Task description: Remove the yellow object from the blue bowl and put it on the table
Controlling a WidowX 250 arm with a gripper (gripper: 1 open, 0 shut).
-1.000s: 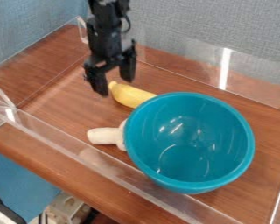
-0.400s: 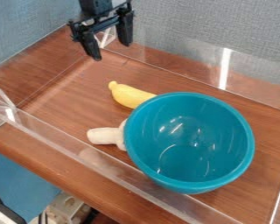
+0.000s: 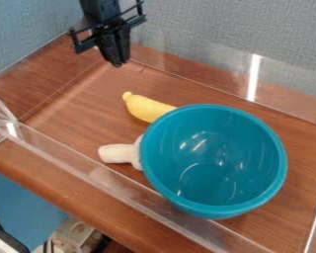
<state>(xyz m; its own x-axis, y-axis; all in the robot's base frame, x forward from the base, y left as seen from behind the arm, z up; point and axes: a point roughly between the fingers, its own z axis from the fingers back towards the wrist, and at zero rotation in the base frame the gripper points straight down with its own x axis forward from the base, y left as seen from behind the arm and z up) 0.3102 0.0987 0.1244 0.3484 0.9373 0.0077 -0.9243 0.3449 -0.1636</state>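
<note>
The yellow object [image 3: 147, 106], a small curved toy banana, lies on the table [image 3: 75, 114] just behind and left of the blue bowl [image 3: 213, 160]. It touches or nearly touches the bowl's rim. The bowl is large, glossy teal and holds nothing that I can see. My gripper [image 3: 116, 57] hangs high at the back left, well above and behind the banana. Its fingers are pressed together with nothing between them.
A cream mushroom-shaped toy [image 3: 118, 152] lies against the bowl's left side near the front wall. Low clear acrylic walls [image 3: 68, 158] edge the tabletop. A blue-grey backdrop stands behind.
The gripper rose from just above the banana, moved up and back to the left, and shut empty. The banana stayed on the table.
</note>
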